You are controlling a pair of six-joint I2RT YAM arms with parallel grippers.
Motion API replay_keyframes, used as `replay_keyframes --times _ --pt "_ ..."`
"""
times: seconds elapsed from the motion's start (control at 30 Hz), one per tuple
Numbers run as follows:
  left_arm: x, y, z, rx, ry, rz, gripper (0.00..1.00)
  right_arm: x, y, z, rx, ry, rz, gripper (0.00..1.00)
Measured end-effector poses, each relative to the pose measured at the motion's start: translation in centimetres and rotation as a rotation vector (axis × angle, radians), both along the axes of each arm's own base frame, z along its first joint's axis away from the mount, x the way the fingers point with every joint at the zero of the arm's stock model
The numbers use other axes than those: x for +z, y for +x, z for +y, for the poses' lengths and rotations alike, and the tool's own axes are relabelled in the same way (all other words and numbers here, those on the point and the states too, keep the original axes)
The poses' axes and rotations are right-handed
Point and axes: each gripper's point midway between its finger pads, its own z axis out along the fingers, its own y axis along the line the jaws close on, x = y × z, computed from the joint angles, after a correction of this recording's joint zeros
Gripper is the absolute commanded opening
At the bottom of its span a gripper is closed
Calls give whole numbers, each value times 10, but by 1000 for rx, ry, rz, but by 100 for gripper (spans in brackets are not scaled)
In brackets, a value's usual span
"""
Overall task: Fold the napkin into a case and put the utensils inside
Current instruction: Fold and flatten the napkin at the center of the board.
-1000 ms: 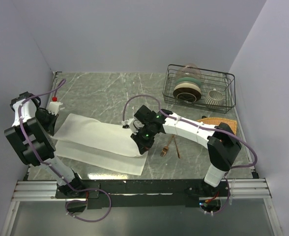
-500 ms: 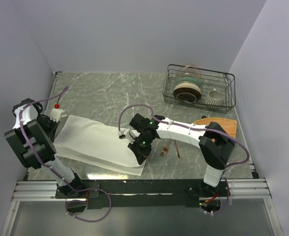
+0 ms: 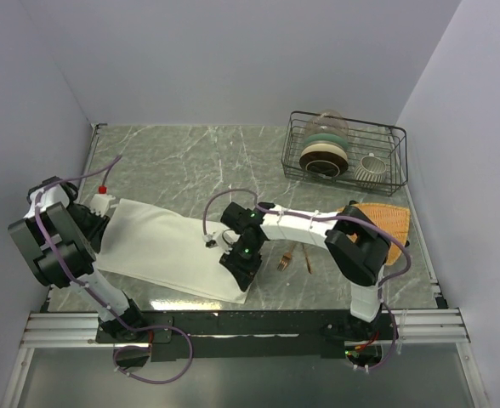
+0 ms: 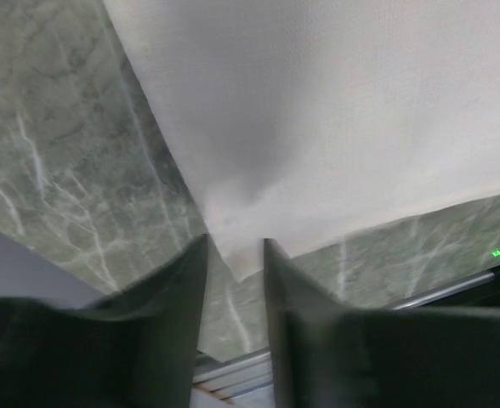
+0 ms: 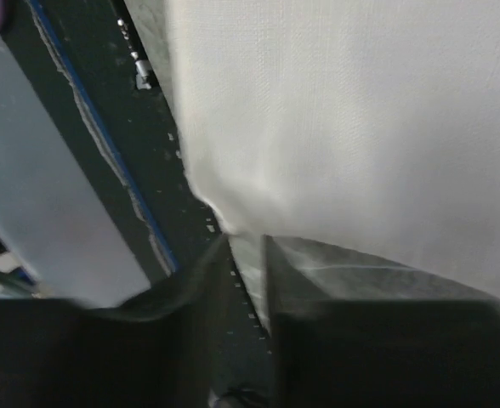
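The napkin (image 3: pixel 169 246) lies folded flat on the table (image 3: pixel 190 161), and the left gripper (image 4: pixel 235 248) and right gripper (image 5: pixel 247 242) each have jaws a little apart around one corner, so a corner could snag on a finger as an arm lifts and pull the fold open

From above, the right gripper (image 3: pixel 238 269) left the napkin's (image 3: pixel 169 242) near right corner showing, and the left arm (image 3: pixel 50 242) hid its left end. The utensils (image 3: pixel 293 256) were a fork and another thin one, their far ends under the right arm (image 3: pixel 301 225), whose elbow also hid part of the mat (image 3: pixel 390 219). Up close, the napkin ran off both wrist views. The right fingers (image 5: pixel 360 357) were a little apart, not pinching the corner.
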Motion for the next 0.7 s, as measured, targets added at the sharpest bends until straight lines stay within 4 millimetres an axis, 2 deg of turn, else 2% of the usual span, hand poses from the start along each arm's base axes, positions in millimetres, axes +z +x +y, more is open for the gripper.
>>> replay_keyframes --times 0.07,0.1,0.17,0.23,0.3,0.37,0.43,0.5,0.57,0.7 --pt "2 0 -1 -3 -9 1 56 1 -3 -5 26 -16 11 75" --pt "5 0 -2 -4 -16 -1 57 3 -3 -7 34 -22 15 82" --pt "17 9 -1 -1 -30 -28 59 10 -1 -11 42 -22 15 85" --pt "36 29 4 7 -27 -101 59 23 13 -15 12 -10 -2 85" --pt "62 59 13 20 -11 -210 59 39 44 -21 -60 7 -51 83" --pt "82 86 17 34 -4 -307 59 53 90 -29 -162 18 -139 77" --pt "90 108 14 39 -12 -368 59 63 138 -40 -262 15 -232 75" --pt "88 124 7 37 -34 -394 59 70 172 -48 -328 3 -298 74" --pt "77 143 -6 26 -70 -398 59 70 201 -48 -363 -8 -350 74" --pt "55 175 -24 4 -133 -380 58 48 220 -36 -351 -39 -360 73"
